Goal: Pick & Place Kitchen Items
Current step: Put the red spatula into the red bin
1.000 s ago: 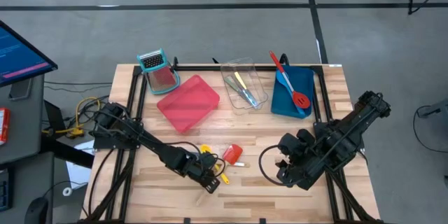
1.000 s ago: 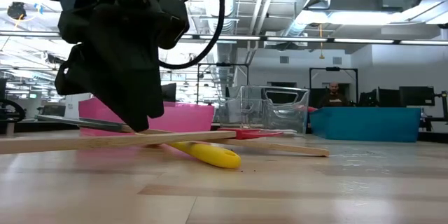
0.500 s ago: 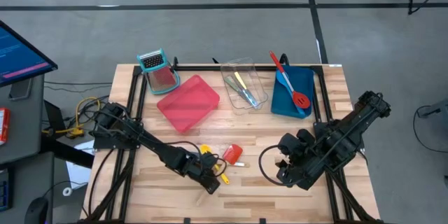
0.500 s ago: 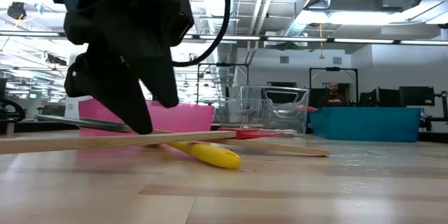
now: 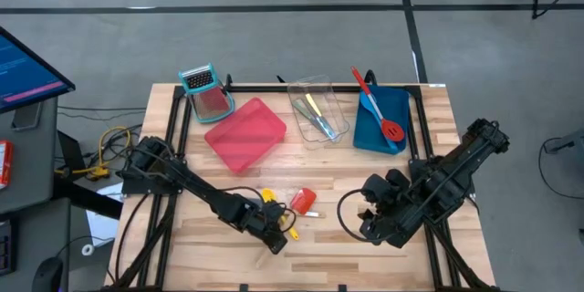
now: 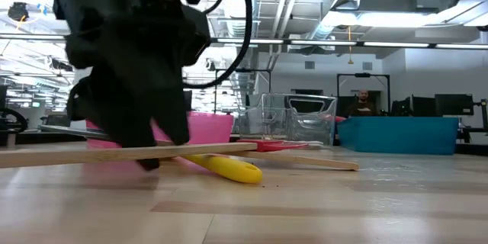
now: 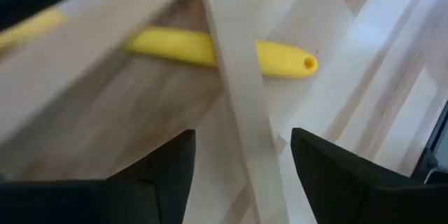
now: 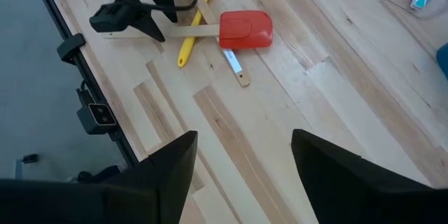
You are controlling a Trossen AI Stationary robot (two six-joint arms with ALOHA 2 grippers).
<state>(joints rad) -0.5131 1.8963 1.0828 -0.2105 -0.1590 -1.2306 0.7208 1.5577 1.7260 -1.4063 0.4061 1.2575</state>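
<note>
A red spatula point(image 8: 245, 28) lies near the table's front, and its long wooden handle point(image 7: 234, 77) crosses over a yellow spoon point(image 8: 187, 42). My left gripper point(image 7: 241, 140) is open and low over that handle. One finger point(image 6: 149, 160) stands on the near side and the other on the far side, and I see no touch. A small pale utensil point(image 8: 233, 66) lies beside the spatula head. My right gripper point(image 8: 241, 147) hangs open above the table's near right point(image 5: 370, 224), with nothing between its fingers.
At the back stand a pink tray point(image 5: 245, 134), a clear tray point(image 5: 319, 109) with utensils, and a blue tray point(image 5: 381, 120) with a red spoon point(image 5: 379, 109). A teal-topped grater point(image 5: 205, 91) is at the back left. A person point(image 6: 364, 101) sits far off.
My left gripper has opened from shut. It has sunk a little, so its fingers now stand on either side of the wooden handle. The spatula and the yellow spoon have stayed where they lay.
</note>
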